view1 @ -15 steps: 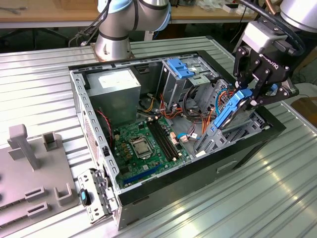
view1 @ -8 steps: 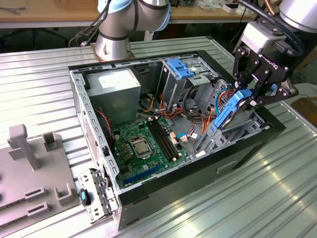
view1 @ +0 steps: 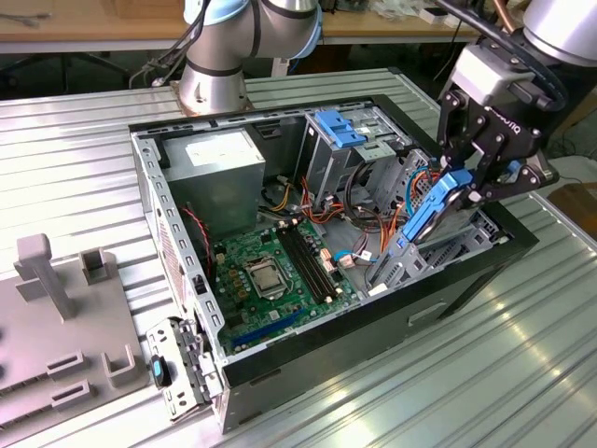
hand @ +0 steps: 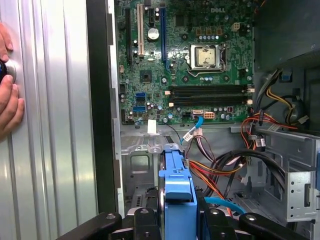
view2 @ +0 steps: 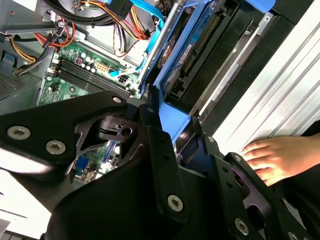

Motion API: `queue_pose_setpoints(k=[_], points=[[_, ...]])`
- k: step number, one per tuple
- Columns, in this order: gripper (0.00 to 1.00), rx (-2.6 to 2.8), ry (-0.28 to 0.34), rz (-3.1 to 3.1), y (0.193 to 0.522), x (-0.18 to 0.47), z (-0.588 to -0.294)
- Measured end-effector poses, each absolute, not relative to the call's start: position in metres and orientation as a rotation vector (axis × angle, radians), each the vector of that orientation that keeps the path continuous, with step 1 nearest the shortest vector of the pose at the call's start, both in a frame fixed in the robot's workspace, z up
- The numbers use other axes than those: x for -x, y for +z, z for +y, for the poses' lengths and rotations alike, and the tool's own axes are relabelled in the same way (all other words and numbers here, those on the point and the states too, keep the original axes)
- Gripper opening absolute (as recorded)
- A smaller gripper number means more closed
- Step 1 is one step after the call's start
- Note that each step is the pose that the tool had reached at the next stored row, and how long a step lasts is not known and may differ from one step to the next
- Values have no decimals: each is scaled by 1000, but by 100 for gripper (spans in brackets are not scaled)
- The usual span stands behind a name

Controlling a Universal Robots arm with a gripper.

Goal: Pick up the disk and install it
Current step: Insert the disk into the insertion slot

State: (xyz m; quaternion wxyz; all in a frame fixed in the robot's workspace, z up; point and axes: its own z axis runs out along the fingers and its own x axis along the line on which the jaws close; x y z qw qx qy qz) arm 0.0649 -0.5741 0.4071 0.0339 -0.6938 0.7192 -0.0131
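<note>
In the exterior view, the black two-fingered gripper (view1: pixel 466 182) hangs at about three o'clock from the green motherboard (view1: pixel 280 261) of the open black computer case (view1: pixel 308 350). It is clamped on the disk (view1: pixel 437 213), a flat dark grey hard drive in a bright blue plastic carrier frame. The disk stands tilted on edge, its lower end at the mouth of the grey metal drive bay (view1: pixel 410 261) in the case's four o'clock corner. We cannot tell whether it touches the bay.

In the second wrist view, the gripper (view2: pixel 172 122) has its jaws drawn in on the blue carrier. The disk (view2: pixel 192 50) reaches away from it along the case wall. A person's hand (view2: pixel 272 157) rests on the ribbed metal worktop (view2: pixel 280 85) just outside the case.

In the first wrist view, the jaws are narrow, pressing the blue frame of the disk (hand: pixel 177 187) from both sides. Orange and black cables (hand: pixel 215 167) lie just beside it.

We judge the step in hand to be seating the disk. To do it well, we would hold the carrier square to the bay's rails, keep the loose cables out of the slot, and press straight without twisting.
</note>
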Motion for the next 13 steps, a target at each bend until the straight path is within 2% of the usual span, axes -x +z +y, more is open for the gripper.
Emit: queue_pose_setpoints(k=[13], points=[[37,2134,-40,2212,398,-65,-574]])
